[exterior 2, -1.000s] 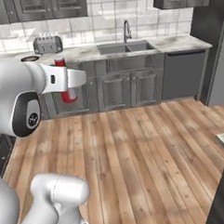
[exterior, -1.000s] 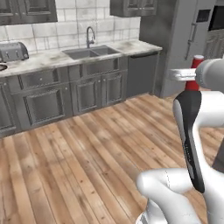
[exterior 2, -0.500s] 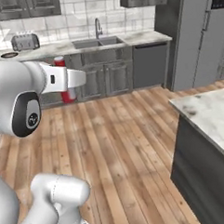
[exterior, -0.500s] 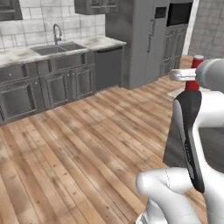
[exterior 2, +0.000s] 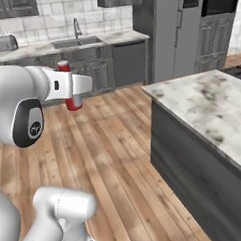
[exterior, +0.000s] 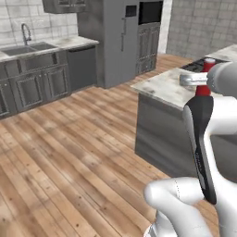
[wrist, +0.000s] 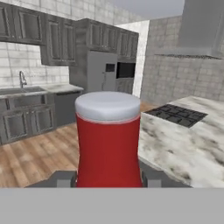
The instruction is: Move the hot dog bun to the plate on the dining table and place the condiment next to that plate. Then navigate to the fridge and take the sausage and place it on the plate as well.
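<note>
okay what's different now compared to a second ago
The base has turned, so the whole view has swung: the sink counter slid off to the left, and the fridge and the marble dining table came into view. That is the camera moving, not the furniture. Unchanged: the gripper stays shut on the red condiment, held upright at the same spot ahead of the arm.

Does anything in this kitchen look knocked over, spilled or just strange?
Nothing stands out. The condiment sits upright in the gripper, carried above the wooden floor. The dining table shows bare marble here, nothing spilled, and the fridge doors are shut.
</note>
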